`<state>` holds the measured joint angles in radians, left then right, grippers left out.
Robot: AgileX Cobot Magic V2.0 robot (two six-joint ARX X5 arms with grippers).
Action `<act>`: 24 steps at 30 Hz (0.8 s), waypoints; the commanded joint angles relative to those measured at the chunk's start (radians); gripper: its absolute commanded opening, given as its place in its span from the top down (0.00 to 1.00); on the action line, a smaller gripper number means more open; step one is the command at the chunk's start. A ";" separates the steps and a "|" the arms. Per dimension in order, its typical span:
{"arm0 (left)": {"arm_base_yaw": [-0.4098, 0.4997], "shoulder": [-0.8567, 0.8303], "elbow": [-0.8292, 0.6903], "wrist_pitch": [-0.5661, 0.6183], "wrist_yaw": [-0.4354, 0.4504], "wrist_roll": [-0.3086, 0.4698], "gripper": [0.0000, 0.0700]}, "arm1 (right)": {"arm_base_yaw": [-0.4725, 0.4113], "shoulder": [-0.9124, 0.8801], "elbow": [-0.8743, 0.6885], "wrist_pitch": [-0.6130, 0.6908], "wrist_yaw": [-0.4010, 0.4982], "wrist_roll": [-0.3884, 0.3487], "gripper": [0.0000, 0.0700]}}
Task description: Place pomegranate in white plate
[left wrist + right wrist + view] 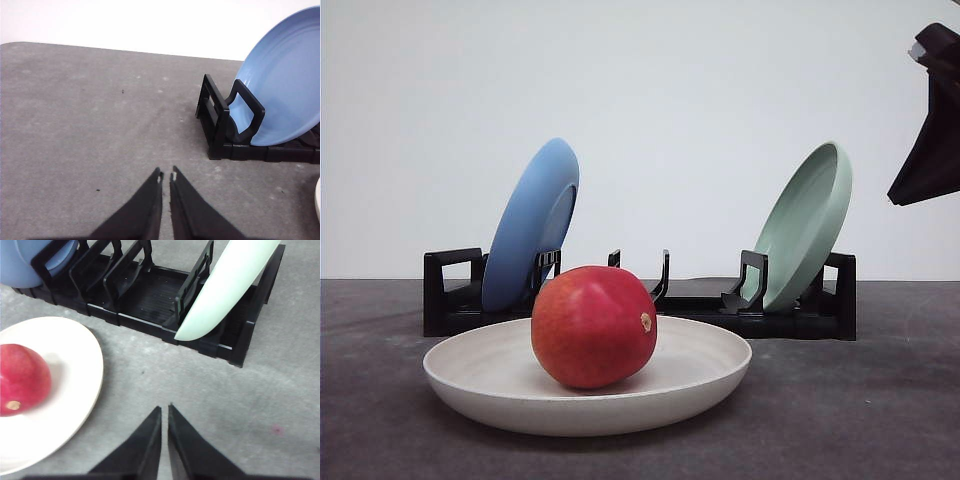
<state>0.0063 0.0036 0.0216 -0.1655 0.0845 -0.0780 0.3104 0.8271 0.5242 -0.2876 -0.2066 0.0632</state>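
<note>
Bright, even light; soft shadows.

A plain white wall [650,90] rises behind a dark grey, speckled tabletop [860,400]. The light is soft and even, with faint shadows. Along the table's far side stands a black slotted rack [800,310], just in front of the wall

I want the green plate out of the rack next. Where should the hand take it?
Grip the pale green plate by its raised upper rim, coming from above. It stands on edge, leaning in the black rack, so its lower edge sits between the dividers.
</note>
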 commanded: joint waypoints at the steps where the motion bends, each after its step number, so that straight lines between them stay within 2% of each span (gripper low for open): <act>1: 0.000 0.000 -0.010 0.008 0.000 0.010 0.99 | -0.004 -0.022 0.003 -0.002 0.039 -0.072 0.98; 7: 0.000 0.000 -0.010 0.008 0.000 0.010 0.99 | -0.063 -0.204 -0.088 0.021 0.154 -0.079 0.98; 16: 0.000 0.000 -0.010 0.008 0.000 0.010 0.99 | -0.223 -0.544 -0.337 0.098 0.194 -0.077 0.98; 20: 0.000 0.000 -0.010 0.008 0.000 0.010 0.99 | -0.269 -0.651 -0.434 0.164 0.236 -0.072 0.98; 24: 0.000 0.000 -0.010 0.008 0.000 0.010 0.99 | -0.295 -0.737 -0.505 0.204 0.235 -0.065 0.98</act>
<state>0.0063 0.0036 0.0212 -0.1654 0.0845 -0.0780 0.0160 0.0998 0.0239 -0.1022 0.0273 -0.0036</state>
